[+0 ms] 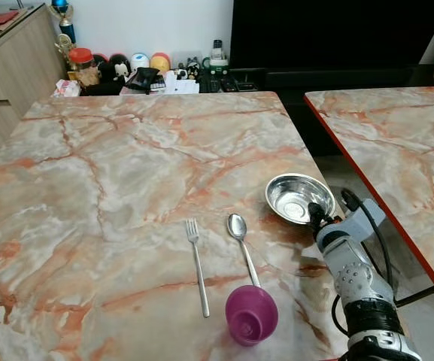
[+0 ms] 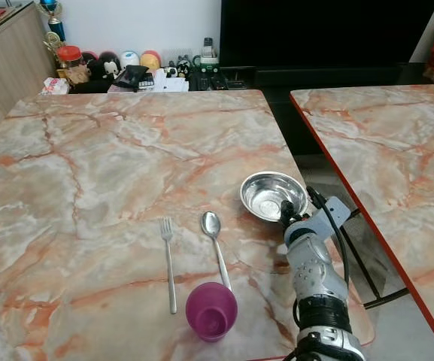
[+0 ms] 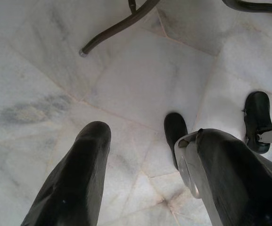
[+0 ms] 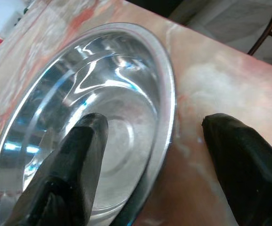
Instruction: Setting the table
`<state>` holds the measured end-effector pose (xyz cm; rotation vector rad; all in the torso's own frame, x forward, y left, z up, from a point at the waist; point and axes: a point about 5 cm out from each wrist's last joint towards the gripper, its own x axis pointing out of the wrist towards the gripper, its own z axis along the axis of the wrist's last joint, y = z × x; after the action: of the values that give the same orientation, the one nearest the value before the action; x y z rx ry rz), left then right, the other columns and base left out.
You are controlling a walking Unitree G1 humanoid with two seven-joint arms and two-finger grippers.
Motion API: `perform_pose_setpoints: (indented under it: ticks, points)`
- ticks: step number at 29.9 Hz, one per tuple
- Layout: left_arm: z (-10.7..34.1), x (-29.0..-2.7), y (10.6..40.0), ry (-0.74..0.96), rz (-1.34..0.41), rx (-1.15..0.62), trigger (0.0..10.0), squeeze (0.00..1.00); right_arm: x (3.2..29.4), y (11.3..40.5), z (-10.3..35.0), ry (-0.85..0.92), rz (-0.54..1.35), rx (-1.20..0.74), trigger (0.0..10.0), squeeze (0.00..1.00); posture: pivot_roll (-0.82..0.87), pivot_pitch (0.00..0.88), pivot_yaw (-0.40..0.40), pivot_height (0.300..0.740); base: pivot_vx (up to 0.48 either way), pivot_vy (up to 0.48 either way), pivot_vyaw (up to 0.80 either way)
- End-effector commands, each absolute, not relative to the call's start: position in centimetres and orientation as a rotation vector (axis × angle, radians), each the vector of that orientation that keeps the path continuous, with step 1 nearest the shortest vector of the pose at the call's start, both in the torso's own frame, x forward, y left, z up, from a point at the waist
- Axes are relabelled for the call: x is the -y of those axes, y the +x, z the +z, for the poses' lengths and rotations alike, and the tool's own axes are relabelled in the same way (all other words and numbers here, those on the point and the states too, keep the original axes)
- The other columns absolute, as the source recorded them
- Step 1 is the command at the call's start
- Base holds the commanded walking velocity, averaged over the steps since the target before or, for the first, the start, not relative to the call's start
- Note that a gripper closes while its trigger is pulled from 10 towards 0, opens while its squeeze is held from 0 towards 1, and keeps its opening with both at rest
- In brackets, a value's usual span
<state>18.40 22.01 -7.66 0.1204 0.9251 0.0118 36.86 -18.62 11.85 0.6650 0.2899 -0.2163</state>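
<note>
Right tool (image 4: 150,155) astride steel bowl (image 1: 298,197) rim

One steel bowl (image 1: 295,197), one fork (image 1: 196,264), one spoon (image 1: 242,244) and one purple cup (image 1: 251,314) sit on one of two marble-patterned tables (image 1: 111,165), the second table (image 1: 397,143) alongside.

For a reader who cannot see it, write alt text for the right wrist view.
The right gripper straddles the rim of a shiny steel bowl, one black finger inside and one outside, with gaps either side. The bowl sits on a marbled orange table.
</note>
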Motion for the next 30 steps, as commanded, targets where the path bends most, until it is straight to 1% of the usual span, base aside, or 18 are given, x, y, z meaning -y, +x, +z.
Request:
perform_pose_setpoints:
  ticks: [1,5,6,7,8,9,17,25,30]
  points:
    - [-7.9,-22.1,17.8,0.136,0.0,-0.944,10.0,0.0,18.2,37.1,11.8,0.65,-0.197,-0.306,10.0,0.0,0.0,0.103,-0.009,0.74,0.0,0.0,0.0]
    - [-7.9,-22.0,17.9,0.14,-0.008,-0.94,10.0,0.0,18.0,37.1,11.6,0.658,-0.189,-0.311,10.0,0.0,0.0,0.099,-0.008,0.74,0.0,0.0,0.0]
    - [-7.9,-22.0,18.0,0.139,-0.008,-0.937,10.0,0.0,17.9,37.1,11.5,0.665,-0.187,-0.311,7.7,0.0,0.0,0.092,-0.007,0.74,0.0,0.0,0.0]
    - [-7.8,-22.0,18.0,0.14,-0.008,-0.936,10.0,0.0,17.9,37.0,11.4,0.666,-0.187,-0.312,7.7,0.0,0.0,0.092,-0.007,0.74,0.0,0.0,0.0]
    - [-7.8,-22.0,18.1,0.152,-0.015,-0.931,10.0,0.0,17.8,37.0,11.3,0.668,-0.187,-0.315,0.2,0.0,0.0,0.086,-0.006,0.74,0.0,0.0,0.0]
    - [-7.8,-21.9,18.1,0.154,-0.018,-0.929,10.0,0.0,17.7,37.0,11.2,0.67,-0.185,-0.316,0.0,0.0,0.0,0.086,-0.006,0.74,0.0,0.0,0.0]
    - [-7.8,-21.7,18.1,0.157,-0.028,-0.927,10.0,0.0,17.8,36.6,10.7,0.669,-0.18,-0.322,0.0,0.0,-0.01,0.068,-0.003,0.74,0.0,0.0,0.0]
    - [-7.9,-21.9,17.9,0.169,-0.03,-0.928,10.0,0.0,17.9,36.3,10.3,0.67,-0.194,-0.326,0.0,0.0,-0.02,0.026,-0.001,0.74,0.0,0.0,0.0]
    - [-7.9,-21.9,17.9,0.172,-0.032,-0.929,10.0,0.0,18.0,36.2,10.1,0.67,-0.213,-0.325,0.0,0.0,-0.02,0.021,-0.001,0.74,0.0,0.0,0.0]
